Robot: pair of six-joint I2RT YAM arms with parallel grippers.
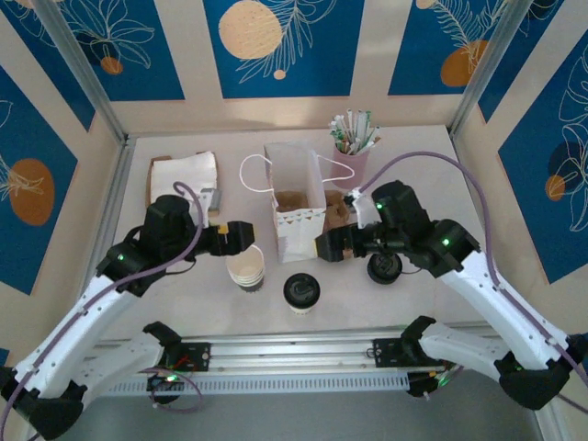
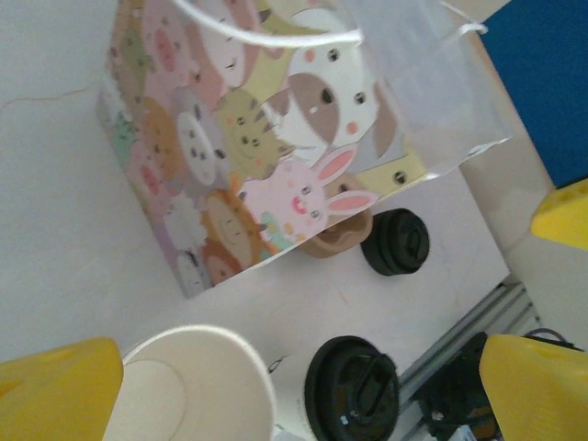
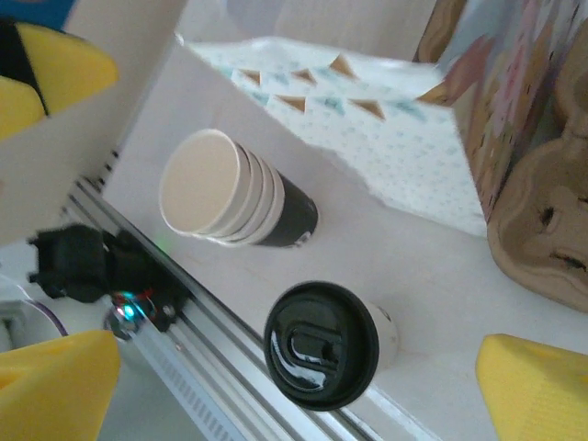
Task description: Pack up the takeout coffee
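Coffee (image 1: 301, 292) stands upright on the surface (image 1: 184, 308), close to the front rail (image 1: 294, 347). Right pincer (image 1: 328, 246) released, jaws wide, hovering just behind and right of it. Left pincer (image 1: 241, 236) also released, above the cup stack (image 1: 246, 266). Bag (image 1: 296, 213) stands behind. Bare surface separates coffee from stack and from loose lid (image 1: 383, 267)

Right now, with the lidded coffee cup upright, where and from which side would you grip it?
Probably the paper wall just under the black sip lid, approached from its right by the right gripper: the lid overhangs, and the stack of paper cups flanks its left.
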